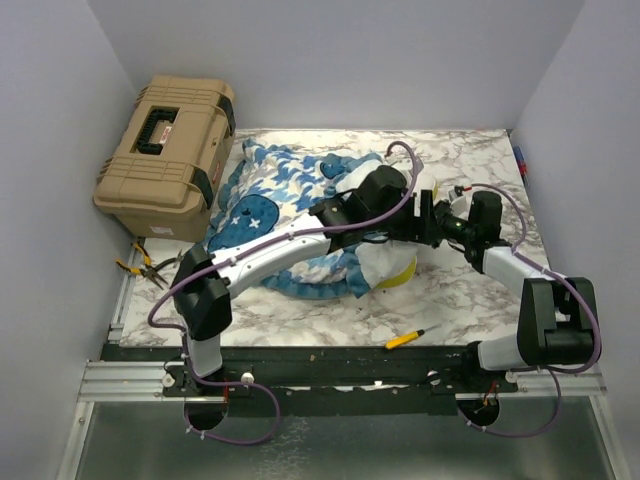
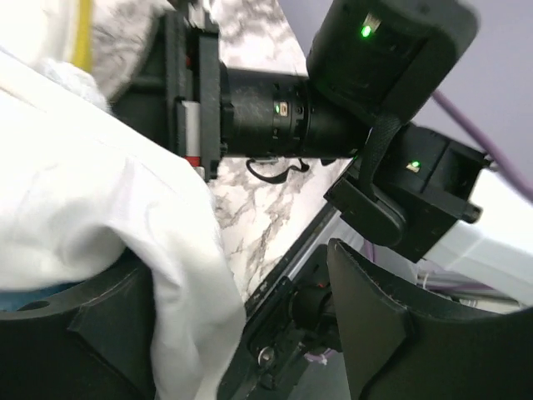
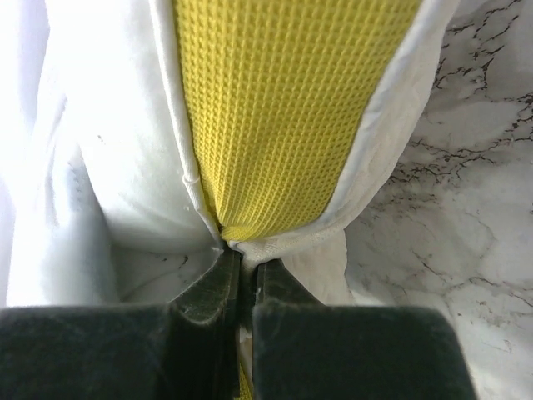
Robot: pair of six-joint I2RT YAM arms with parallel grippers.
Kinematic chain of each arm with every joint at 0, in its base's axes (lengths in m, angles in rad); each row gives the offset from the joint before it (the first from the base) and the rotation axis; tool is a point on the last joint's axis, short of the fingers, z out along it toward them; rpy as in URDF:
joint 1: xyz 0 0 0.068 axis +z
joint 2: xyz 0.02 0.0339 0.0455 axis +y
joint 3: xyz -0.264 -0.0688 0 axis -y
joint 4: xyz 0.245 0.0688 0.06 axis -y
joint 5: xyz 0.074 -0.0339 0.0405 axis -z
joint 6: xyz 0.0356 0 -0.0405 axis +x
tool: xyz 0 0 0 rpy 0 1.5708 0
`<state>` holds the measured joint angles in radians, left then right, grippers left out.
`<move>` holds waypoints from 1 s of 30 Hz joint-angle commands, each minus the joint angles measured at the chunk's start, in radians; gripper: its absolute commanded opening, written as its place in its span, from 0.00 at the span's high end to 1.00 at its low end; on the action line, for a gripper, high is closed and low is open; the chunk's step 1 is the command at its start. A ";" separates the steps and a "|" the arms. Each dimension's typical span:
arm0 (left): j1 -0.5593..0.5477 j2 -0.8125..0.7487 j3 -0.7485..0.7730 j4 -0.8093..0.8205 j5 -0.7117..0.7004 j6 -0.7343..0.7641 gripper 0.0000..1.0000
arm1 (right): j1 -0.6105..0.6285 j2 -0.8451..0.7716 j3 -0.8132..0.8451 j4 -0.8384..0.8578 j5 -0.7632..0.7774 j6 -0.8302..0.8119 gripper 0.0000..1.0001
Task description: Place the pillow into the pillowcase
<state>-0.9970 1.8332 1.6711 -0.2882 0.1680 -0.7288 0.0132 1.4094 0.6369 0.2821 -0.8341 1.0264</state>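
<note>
Pillowcase [image 1: 275, 200] is seen bunched at centre in the top view, blue houndstooth outside, white lining turned out at its mouth. A yellow corner of pillow [image 1: 401, 272] is seen poking out there, so most of it is judged inserted.

Left wrist view: left gripper [image 2: 237, 275] is spread wide with nothing gripped, white lining draped against one side. A hold on the hem should be taken.

Right wrist view: right gripper [image 3: 241, 271] is clamped on the white hem below the yellow waffle weave. That pinch should be held taut while the mouth is drawn over.
</note>
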 commanded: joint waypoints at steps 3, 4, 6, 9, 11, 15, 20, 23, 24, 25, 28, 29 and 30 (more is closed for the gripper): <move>0.116 -0.187 -0.079 -0.089 -0.144 -0.029 0.26 | 0.009 0.010 0.062 -0.023 -0.077 -0.086 1.00; 0.145 -0.203 -0.108 -0.092 -0.128 -0.054 0.26 | 0.009 0.013 0.065 -0.030 -0.080 -0.093 1.00; 0.190 -0.232 -0.168 -0.095 -0.113 -0.085 0.25 | 0.009 0.017 0.079 -0.049 -0.084 -0.110 1.00; 0.249 -0.256 -0.250 -0.095 -0.084 -0.140 0.25 | 0.009 0.026 0.095 -0.069 -0.092 -0.130 1.00; 0.284 -0.259 -0.298 -0.094 -0.069 -0.168 0.24 | 0.010 0.031 0.104 -0.077 -0.099 -0.140 1.00; 0.322 -0.207 -0.318 -0.052 -0.028 -0.160 0.22 | 0.010 0.038 0.120 -0.097 -0.109 -0.156 1.00; 0.333 -0.098 -0.260 0.072 0.030 -0.150 0.29 | 0.010 0.046 0.136 -0.126 -0.122 -0.180 1.00; 0.321 -0.036 -0.131 0.097 0.006 -0.089 0.63 | 0.016 0.066 0.174 -0.176 -0.134 -0.216 1.00; 0.315 -0.016 -0.057 0.095 0.009 -0.056 0.77 | 0.022 0.075 0.197 -0.208 -0.139 -0.241 1.00; 0.308 -0.001 -0.008 0.097 0.015 -0.035 0.89 | 0.027 0.082 0.219 -0.236 -0.141 -0.261 1.00; 0.286 0.042 0.133 0.097 0.037 -0.001 1.00 | 0.042 0.101 0.278 -0.280 -0.156 -0.292 1.00; 0.273 0.058 0.176 0.097 0.050 0.007 1.00 | 0.046 0.107 0.293 -0.272 -0.168 -0.286 1.00; 0.255 0.078 0.223 0.097 0.067 0.012 1.00 | 0.049 0.112 0.305 -0.258 -0.180 -0.278 1.00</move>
<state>-0.6838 1.8812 1.7103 -0.2737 0.1642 -0.7837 0.0299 1.5051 0.8642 0.0410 -0.9092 0.7864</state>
